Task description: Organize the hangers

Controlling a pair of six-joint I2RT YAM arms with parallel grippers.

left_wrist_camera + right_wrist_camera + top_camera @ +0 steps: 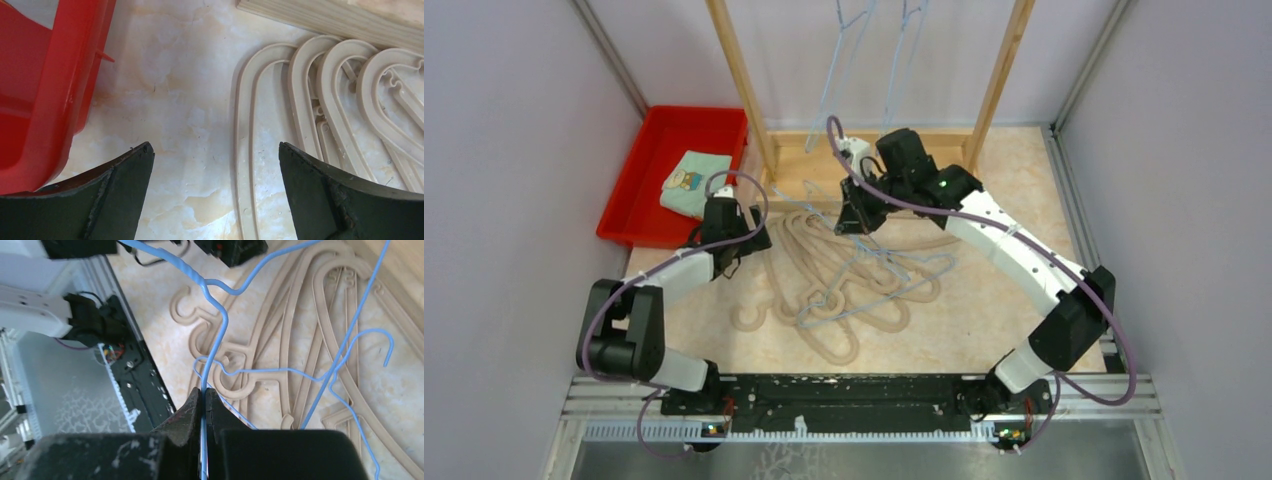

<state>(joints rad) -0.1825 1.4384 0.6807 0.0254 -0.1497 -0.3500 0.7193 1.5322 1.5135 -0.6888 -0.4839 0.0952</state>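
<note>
Several beige hangers (824, 275) lie in a tangled pile on the marble-patterned table, with light-blue wire hangers (921, 276) across them. My right gripper (204, 392) is shut on one blue wire hanger (221, 332), the wire pinched between its jaws above the pile; in the top view this gripper (852, 222) hangs over the pile's far edge. My left gripper (215, 147) is open above the arm of a beige hanger, with the curved ends of the other beige hangers (300, 100) just to its right. In the top view it (746, 238) is at the pile's left. Two more blue wire hangers (902, 60) hang on the rack.
A tall wooden frame rack (742, 95) stands at the back, its base rail (320, 17) just beyond the pile. A red bin (639, 195) with a folded cloth (694, 183) sits at the far left, close to my left gripper. Walls enclose both sides.
</note>
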